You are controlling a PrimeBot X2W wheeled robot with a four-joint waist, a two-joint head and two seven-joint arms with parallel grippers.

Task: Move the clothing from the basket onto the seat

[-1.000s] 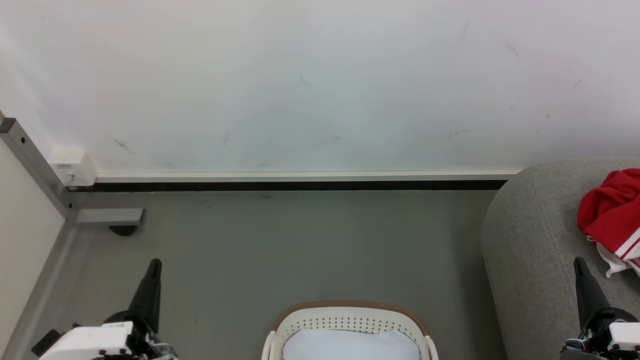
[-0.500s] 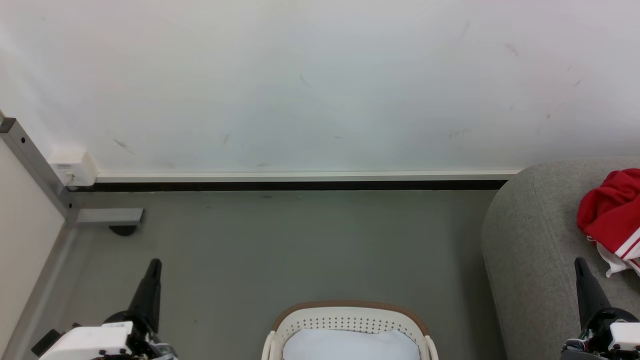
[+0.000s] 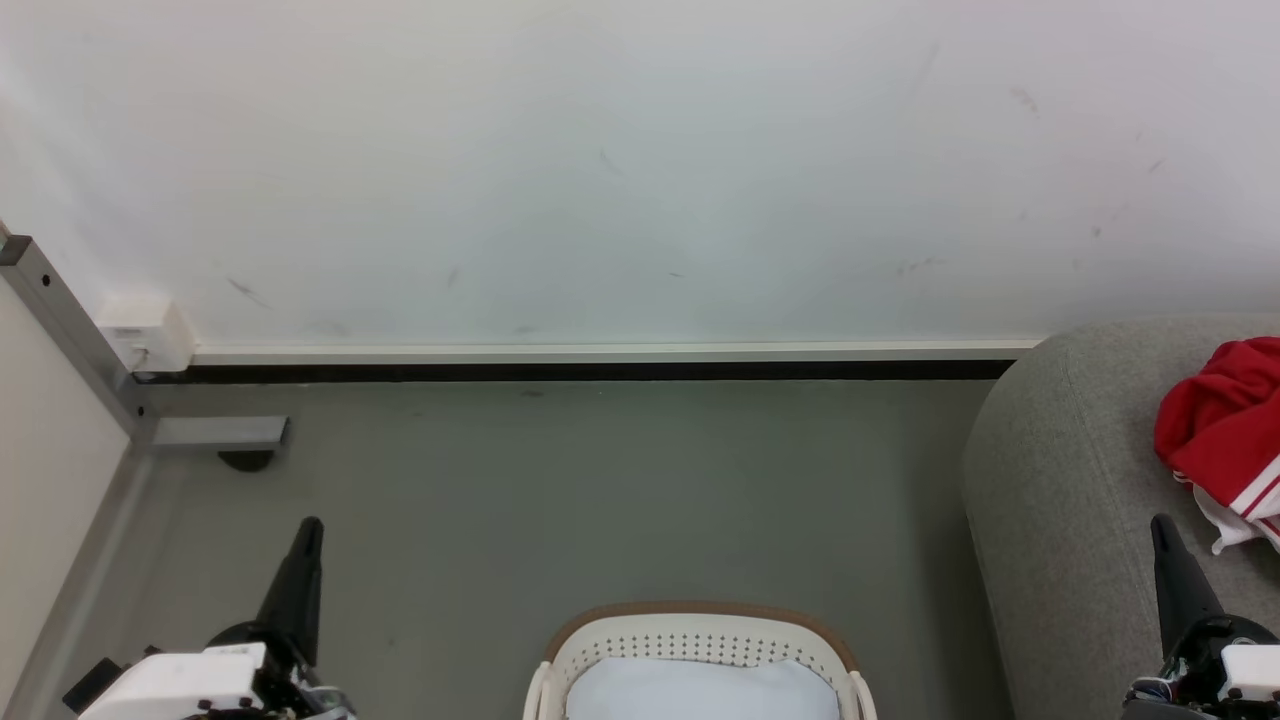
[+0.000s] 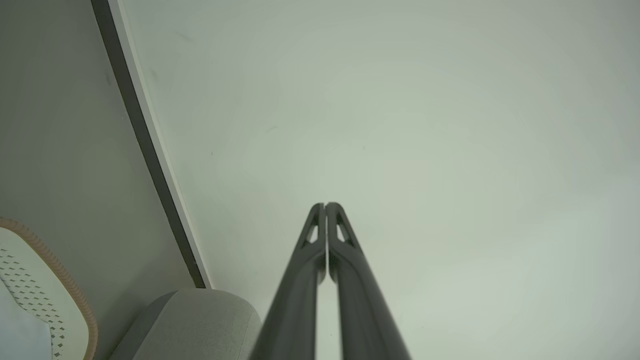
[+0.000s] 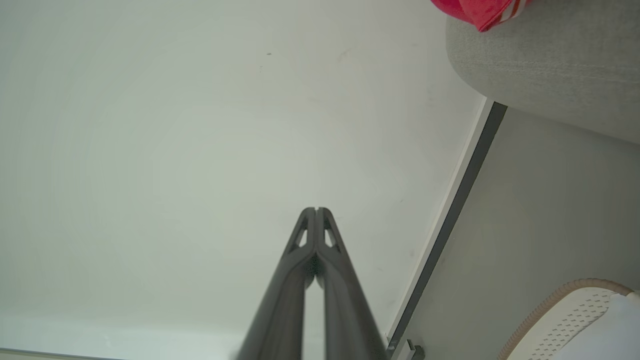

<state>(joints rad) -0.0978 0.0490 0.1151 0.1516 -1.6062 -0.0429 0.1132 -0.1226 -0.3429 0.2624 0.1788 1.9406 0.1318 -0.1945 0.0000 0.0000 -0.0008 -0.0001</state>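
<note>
Though a second has passed, change: none to see; everything lies as it did.
left gripper [image 3: 308, 530]: near left, fingers pressed together on nothing, pointing away over the floor [image 3: 600, 480].
right gripper [image 3: 1160, 525]: near right, likewise closed and empty, seen against the seat [image 3: 1060, 500].
basket [image 3: 700, 608]: near centre between them, brown rim, pale cloth [image 3: 700, 690] inside.
open room: bare grey floor from basket to skirting [image 3: 600, 353].
seat edge: rounded, bounding the floor on the right.
clothing [image 3: 1215, 420]: red, on the seat, far right.
metal post [image 3: 60, 320]: far left border.
wall [image 3: 640, 170]: white, far end.
</note>
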